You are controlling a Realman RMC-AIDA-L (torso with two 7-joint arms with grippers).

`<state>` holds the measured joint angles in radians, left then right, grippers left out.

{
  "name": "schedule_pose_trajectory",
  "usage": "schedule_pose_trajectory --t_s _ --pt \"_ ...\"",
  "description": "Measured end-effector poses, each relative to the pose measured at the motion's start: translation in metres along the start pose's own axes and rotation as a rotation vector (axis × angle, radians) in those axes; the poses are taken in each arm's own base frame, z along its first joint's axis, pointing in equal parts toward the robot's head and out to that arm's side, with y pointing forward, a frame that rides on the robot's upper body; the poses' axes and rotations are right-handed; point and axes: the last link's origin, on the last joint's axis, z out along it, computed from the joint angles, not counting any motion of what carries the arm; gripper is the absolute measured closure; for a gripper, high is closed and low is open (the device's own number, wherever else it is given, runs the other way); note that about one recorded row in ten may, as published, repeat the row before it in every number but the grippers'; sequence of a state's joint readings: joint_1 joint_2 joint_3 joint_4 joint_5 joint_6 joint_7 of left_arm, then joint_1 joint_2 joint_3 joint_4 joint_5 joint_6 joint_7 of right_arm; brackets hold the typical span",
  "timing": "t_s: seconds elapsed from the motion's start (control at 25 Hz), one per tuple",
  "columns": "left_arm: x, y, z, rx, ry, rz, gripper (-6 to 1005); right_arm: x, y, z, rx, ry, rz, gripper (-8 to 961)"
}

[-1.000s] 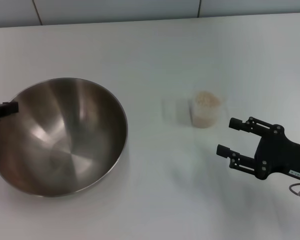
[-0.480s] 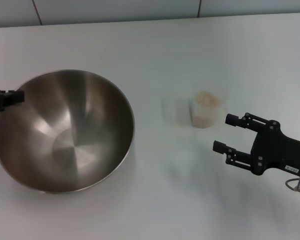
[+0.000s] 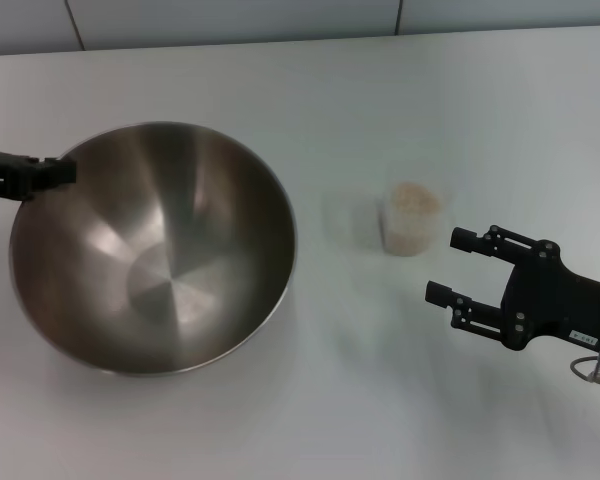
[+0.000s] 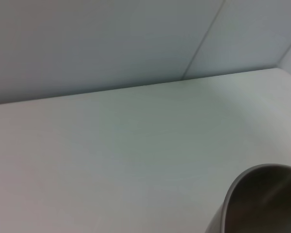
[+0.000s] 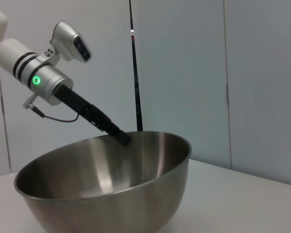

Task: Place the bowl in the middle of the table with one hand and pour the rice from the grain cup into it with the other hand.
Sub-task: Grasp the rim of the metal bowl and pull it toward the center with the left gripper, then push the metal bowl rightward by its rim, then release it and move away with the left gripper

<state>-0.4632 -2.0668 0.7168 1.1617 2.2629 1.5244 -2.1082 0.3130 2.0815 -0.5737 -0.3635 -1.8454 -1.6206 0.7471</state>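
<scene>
Steel mixing bowl (image 3: 155,250) is held just over the left half of the white worktop (image 3: 310,90), tipped a bit so its opening faces slightly right. Shiny brushed inside, nothing in it. Left pincer (image 3: 58,172) reaches in from the left edge and meets the bowl's upper-left rim; in the right wrist view the black tip (image 5: 122,137) sits right at the rim of the bowl (image 5: 111,187). It appears clamped on the rim. Left wrist view shows only a slice of bowl rim (image 4: 262,199) and bare worktop (image 4: 111,145).

Clear plastic grain cup (image 3: 412,220) stands upright right of centre, well apart from the bowl. Rice (image 3: 413,198) fills it close to the top, whitish-beige heap.

Right pincer (image 3: 452,266) hovers near the cup, just to its right and nearer the robot, not touching it. Its 2 fingers (image 3: 477,242) are spread wide, pointing left toward the cup, nothing between them. Grey wall panels behind the worktop.
</scene>
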Motion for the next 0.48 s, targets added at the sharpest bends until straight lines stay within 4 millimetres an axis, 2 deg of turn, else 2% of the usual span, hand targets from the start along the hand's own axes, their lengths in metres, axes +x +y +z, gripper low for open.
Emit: schedule_pose_trajectory --t_s 0.08,0.48 --pt "0.012 0.007 0.006 -0.022 -0.006 0.03 948 0.0 0.0 0.0 0.0 0.0 0.0 242" --pt "0.026 0.023 0.024 -0.068 -0.035 0.097 948 -0.001 0.001 0.0 -0.006 -0.007 0.005 239"
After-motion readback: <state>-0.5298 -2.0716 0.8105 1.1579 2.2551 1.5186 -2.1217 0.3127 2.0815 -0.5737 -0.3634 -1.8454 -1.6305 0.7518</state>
